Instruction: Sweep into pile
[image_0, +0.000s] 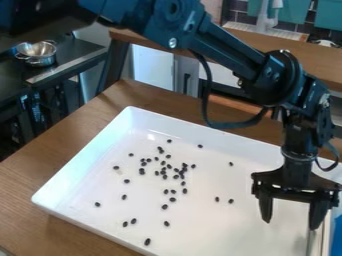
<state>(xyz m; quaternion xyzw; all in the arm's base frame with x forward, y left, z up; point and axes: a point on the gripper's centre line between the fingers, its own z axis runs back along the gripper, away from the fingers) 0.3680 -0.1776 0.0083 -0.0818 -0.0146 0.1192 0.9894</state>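
Hanging wide-spread over one tray (220, 230), one gripper (290, 223); roughly forty scattered dark beans (165, 206).

Beyond the wooden table (67, 137), I see a metal bowl (40, 56) on a dark counter (78, 50) and a pale cloth (267, 15) hanging.

Arm (224, 45): dark blue, chunky, with straight-edged links
Screws (172, 42): small, silver, round-headed, set in the casing
Elbow (286, 75): thick, round, black drum
Cables: a flat black loop (208, 95), plus a thinner black one (332, 156) by the wrist (297, 135)
Hand (290, 224): black, wide crossbar, two blunt, tapering fingers (266, 206)
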